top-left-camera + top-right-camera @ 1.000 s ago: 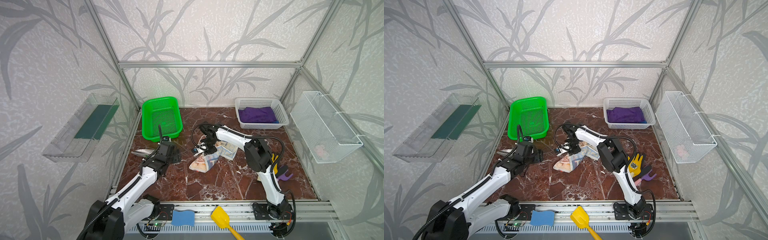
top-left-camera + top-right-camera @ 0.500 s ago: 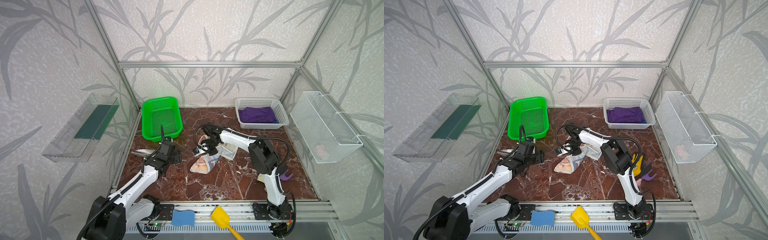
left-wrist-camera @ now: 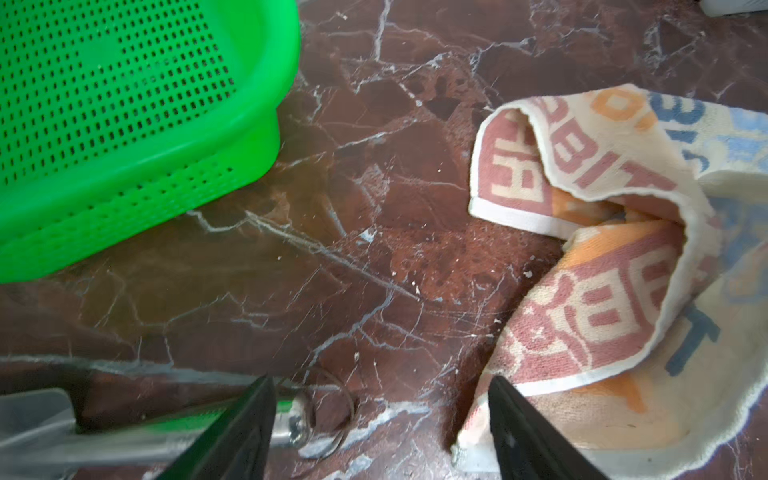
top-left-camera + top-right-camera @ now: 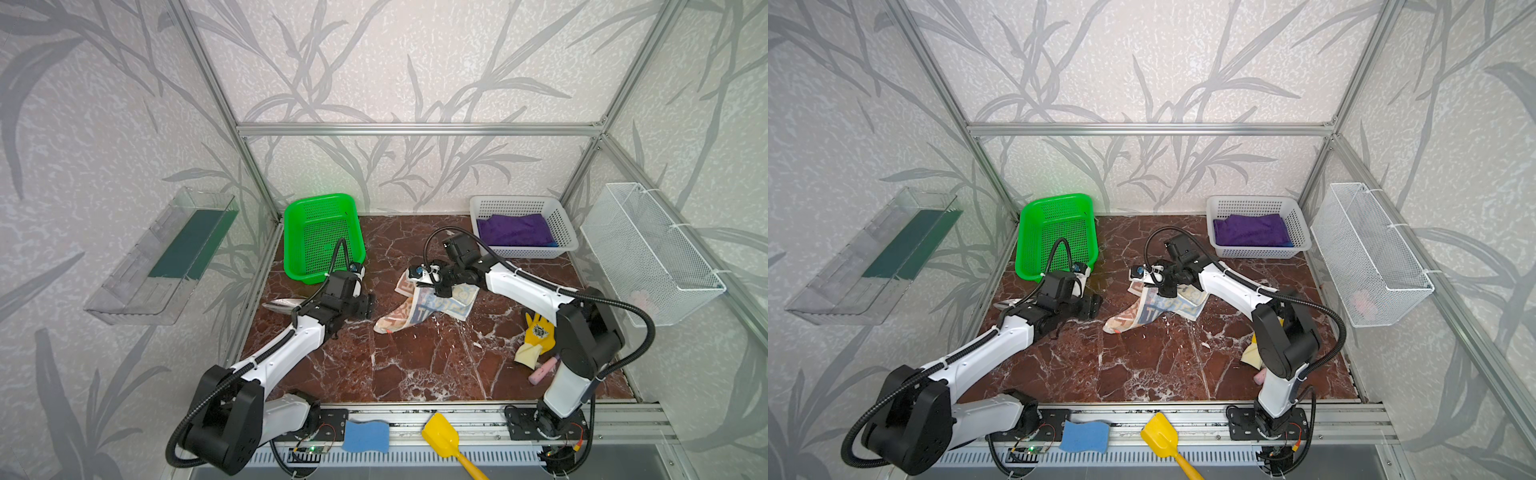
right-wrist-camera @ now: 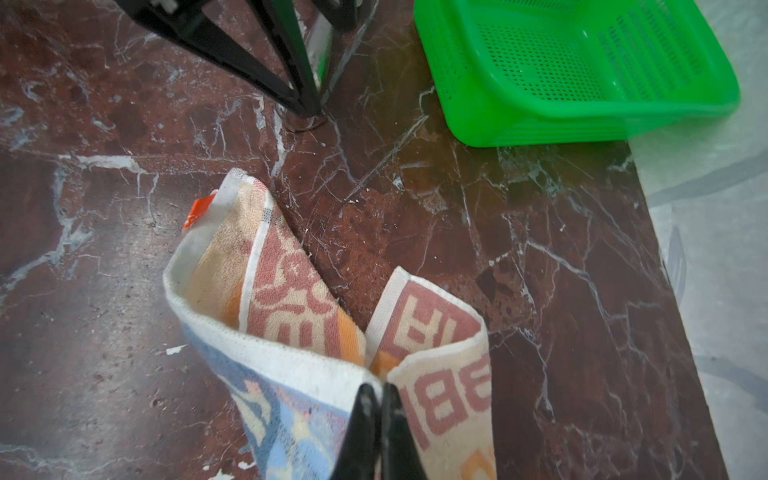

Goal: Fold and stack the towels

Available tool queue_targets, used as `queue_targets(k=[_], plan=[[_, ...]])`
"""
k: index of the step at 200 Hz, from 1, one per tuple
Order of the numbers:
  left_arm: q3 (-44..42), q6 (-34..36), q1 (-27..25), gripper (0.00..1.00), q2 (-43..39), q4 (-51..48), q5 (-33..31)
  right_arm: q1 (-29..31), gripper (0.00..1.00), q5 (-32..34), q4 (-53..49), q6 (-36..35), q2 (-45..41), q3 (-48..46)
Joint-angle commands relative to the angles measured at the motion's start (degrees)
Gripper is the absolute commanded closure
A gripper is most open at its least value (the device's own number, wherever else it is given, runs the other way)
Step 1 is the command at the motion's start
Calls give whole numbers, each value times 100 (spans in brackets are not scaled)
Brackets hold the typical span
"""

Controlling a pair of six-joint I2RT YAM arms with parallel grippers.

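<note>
While the right gripper (image 5: 379, 395) pinches a crumpled fold of the printed towel (image 4: 419, 309) on the table (image 4: 415, 365), the left gripper (image 3: 378, 392) gapes wide beside it, empty. The purple towel (image 4: 513, 228) fills the white basket (image 4: 519, 203), hiding all but a blue sliver (image 4: 551, 244) beneath.

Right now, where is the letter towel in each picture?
In a top view: letter towel lies centre, under the right gripper.
In a top view: centre too.
Left wrist: crumpled, apart from the green basket.
Right wrist: towel pinched by the right gripper.
Shared landmark: the green basket, in all four.
</note>
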Motion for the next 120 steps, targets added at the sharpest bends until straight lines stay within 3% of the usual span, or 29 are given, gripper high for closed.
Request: queue_targets(k=[1,40,84,120], plan=[[260,1001,-52,18,147,228,206,-265,100,-158,1196,1259,-471,-473],[397,2339,-67,15,346,438,517,-766,100,202,2190,2498,-943,-1111],[809,3706,-74,15,760,-81,1572,-965,100,480,2177,2479,-990,-1182],[808,4660,-74,14,1005,-18,2033,-1023,100,373,2441,2408,-996,-1351]])
